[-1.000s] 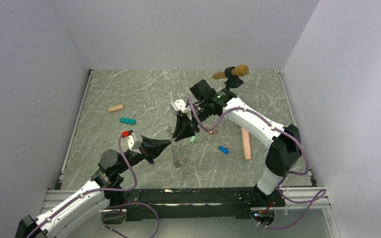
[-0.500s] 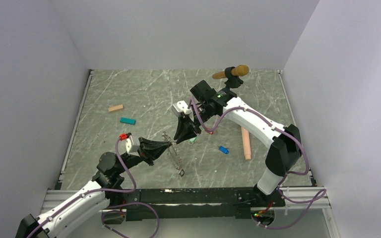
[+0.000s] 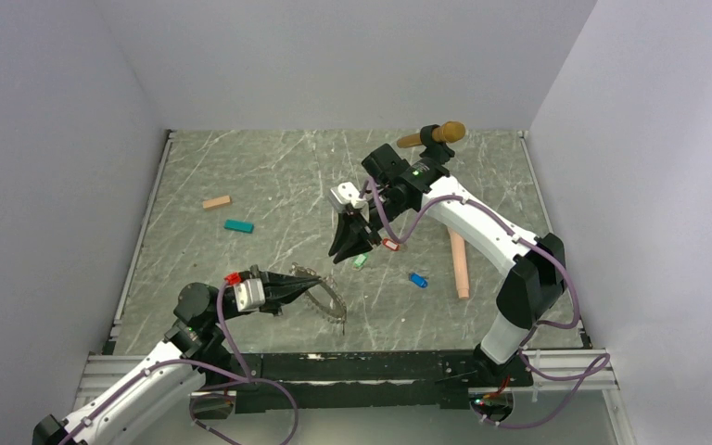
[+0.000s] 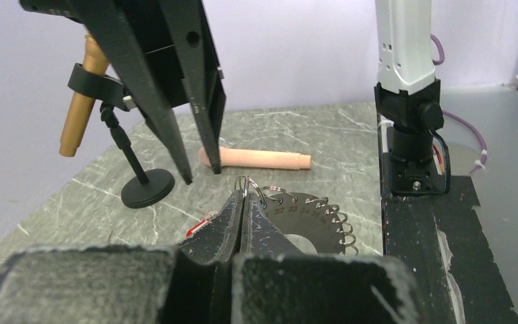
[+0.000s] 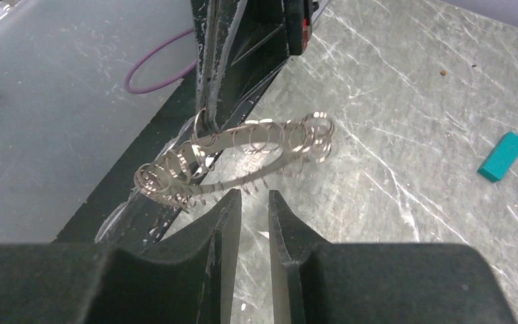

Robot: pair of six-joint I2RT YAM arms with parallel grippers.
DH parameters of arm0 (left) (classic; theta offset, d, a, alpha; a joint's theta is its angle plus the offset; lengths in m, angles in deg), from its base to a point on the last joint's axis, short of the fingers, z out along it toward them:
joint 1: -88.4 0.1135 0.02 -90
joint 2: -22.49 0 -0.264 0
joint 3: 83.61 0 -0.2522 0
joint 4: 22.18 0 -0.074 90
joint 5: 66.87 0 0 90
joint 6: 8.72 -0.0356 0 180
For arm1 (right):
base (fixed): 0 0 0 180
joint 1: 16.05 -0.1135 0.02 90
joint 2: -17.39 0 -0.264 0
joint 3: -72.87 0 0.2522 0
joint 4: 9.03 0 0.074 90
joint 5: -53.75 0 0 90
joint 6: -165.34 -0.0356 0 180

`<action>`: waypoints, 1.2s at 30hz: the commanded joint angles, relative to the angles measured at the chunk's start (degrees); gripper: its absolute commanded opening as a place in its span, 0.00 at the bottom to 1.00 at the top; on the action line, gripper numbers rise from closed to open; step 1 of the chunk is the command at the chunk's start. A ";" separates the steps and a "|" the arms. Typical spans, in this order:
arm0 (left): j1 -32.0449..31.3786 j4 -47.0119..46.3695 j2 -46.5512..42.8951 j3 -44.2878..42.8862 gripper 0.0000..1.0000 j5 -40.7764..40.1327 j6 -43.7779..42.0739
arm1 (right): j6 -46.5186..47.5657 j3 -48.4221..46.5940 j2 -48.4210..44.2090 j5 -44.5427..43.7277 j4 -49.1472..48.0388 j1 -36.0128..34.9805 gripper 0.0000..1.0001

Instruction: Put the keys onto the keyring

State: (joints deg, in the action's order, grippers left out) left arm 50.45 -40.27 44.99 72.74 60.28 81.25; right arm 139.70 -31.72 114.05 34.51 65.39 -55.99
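Across the grey worktop (image 3: 241, 167) the green key (image 3: 360, 261), blue key (image 3: 417, 279) and red key (image 3: 389, 245) are lying loose, none threaded. The left hand (image 3: 315, 283) is pinching the keyring (image 3: 334, 301), and the right hand (image 3: 348, 253) is hovering narrowly parted, empty.

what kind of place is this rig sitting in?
Likely a robot lab test cell: plain pale walls box in a grey marbled tabletop; a white left arm and right arm are bolted at its near edge; small props like a teal block lie scattered.
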 commanded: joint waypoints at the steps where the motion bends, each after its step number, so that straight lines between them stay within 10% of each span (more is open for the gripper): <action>1: 0.31 -2.27 1.30 -2.60 0.00 3.62 -1.79 | -3.13 0.38 -2.26 1.04 -4.63 -0.04 0.25; 36: 0.78 -10.54 0.63 1.23 0.00 -3.77 3.77 | 6.45 -1.47 -0.60 0.72 3.83 -4.46 0.25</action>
State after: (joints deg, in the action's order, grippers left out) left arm 50.82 -44.14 45.58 74.05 58.96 84.09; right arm 144.84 -30.95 114.03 33.05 66.99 -60.01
